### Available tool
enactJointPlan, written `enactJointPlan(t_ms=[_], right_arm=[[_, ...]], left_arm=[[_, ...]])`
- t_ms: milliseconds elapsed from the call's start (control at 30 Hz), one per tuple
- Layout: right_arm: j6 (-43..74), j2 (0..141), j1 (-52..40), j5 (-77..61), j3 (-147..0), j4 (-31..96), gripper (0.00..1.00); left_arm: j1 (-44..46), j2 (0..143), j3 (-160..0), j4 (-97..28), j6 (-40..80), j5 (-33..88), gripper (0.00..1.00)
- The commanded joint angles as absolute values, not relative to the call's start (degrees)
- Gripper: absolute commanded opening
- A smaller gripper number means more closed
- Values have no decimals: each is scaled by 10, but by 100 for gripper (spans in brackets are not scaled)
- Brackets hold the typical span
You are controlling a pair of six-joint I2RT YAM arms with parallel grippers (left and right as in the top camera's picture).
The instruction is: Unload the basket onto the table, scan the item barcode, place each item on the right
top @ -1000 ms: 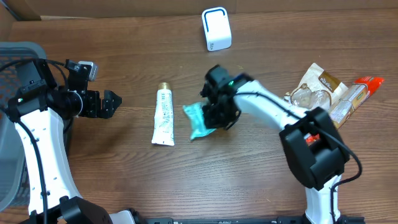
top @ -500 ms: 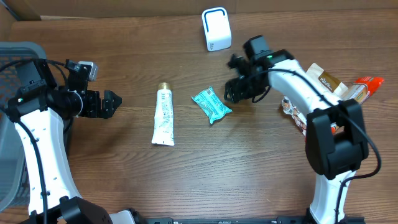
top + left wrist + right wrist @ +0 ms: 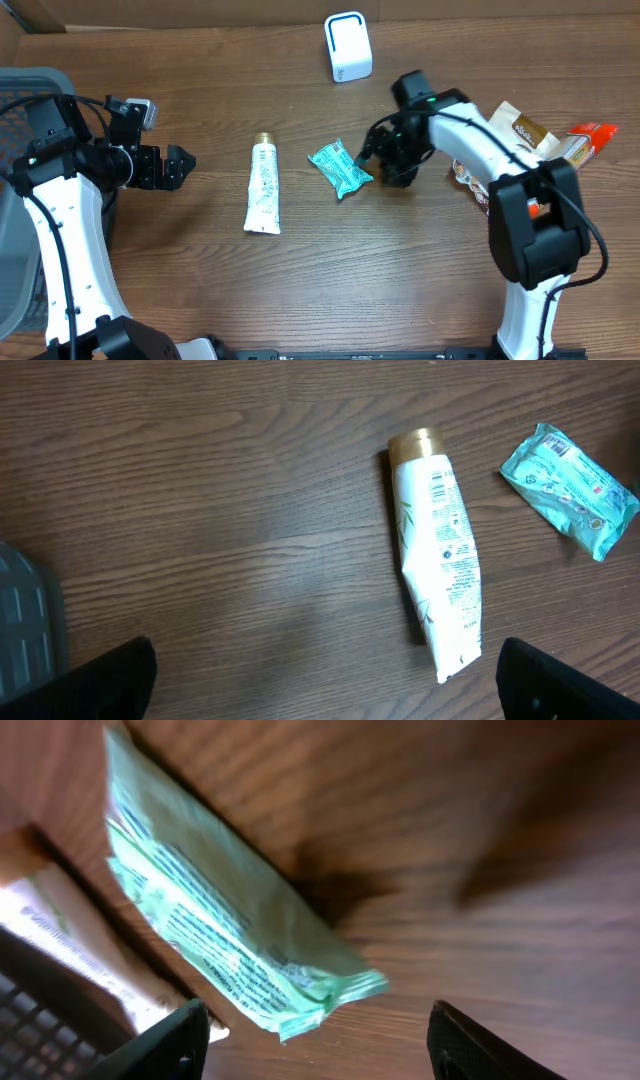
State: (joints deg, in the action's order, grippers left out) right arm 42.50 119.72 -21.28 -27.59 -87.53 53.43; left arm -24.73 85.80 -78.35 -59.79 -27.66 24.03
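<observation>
A teal packet lies flat in the middle of the wooden table, its printed side up. My right gripper is just to its right, open and holding nothing. In the right wrist view the packet lies ahead of the gripper, its crimped end close to the gap between the fingers. The white scanner stands at the back. My left gripper hangs open at the left, away from the items. In its wrist view the gripper has bare wood between the fingertips.
A white tube with a gold cap lies left of the packet, also seen as the tube. Snack bags and an orange pack lie at the right. A grey wire basket stands at the left edge.
My right gripper opened and let go of the teal packet, swung right and back, then came back down beside the packet's right end. The packet now lies a little further back. The left arm stayed still.
</observation>
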Motion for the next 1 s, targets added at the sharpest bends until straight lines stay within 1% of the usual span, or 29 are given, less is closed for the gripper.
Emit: enactJointPlan(t_ms=[0, 100, 200, 233, 333, 400, 433, 500, 600, 667, 700, 833, 900, 967], right_arm=[[510, 1179, -241, -204, -858, 523, 70], [542, 1181, -260, -159, -844, 502, 70], [545, 1184, -273, -141, -828, 470, 67], [545, 1185, -276, -136, -823, 458, 64], [532, 1187, -278, -110, -810, 437, 45], [500, 1186, -278, -95, -810, 436, 27], [475, 1186, -277, -95, -810, 435, 23], [422, 1186, -272, -96, -811, 435, 5], [320, 1183, -259, -120, -815, 431, 4], [219, 1181, -246, -152, -825, 434, 4], [130, 1180, -235, -183, -840, 444, 4], [-42, 1180, -214, -217, -878, 482, 5], [-106, 1180, -206, -217, -893, 492, 6], [-139, 1180, -198, -216, -904, 492, 11]], left_arm=[[-243, 861, -784, -597, -287, 249, 100], [-243, 861, -784, -597, -287, 249, 99], [-243, 861, -784, -597, -287, 249, 99], [-243, 861, -784, -597, -287, 249, 99], [-243, 861, -784, -597, -287, 249, 100], [-243, 861, -784, -597, -287, 249, 100], [-243, 861, -784, -597, -287, 249, 99], [-243, 861, -784, -597, -287, 249, 100], [-243, 861, -784, -597, -287, 249, 99], [-243, 861, -784, -597, -287, 249, 100], [-243, 861, -784, -597, -287, 249, 100], [-243, 861, -784, -597, -287, 249, 100], [-243, 861, -784, -597, -287, 249, 100], [-243, 861, -784, -597, -287, 249, 100]])
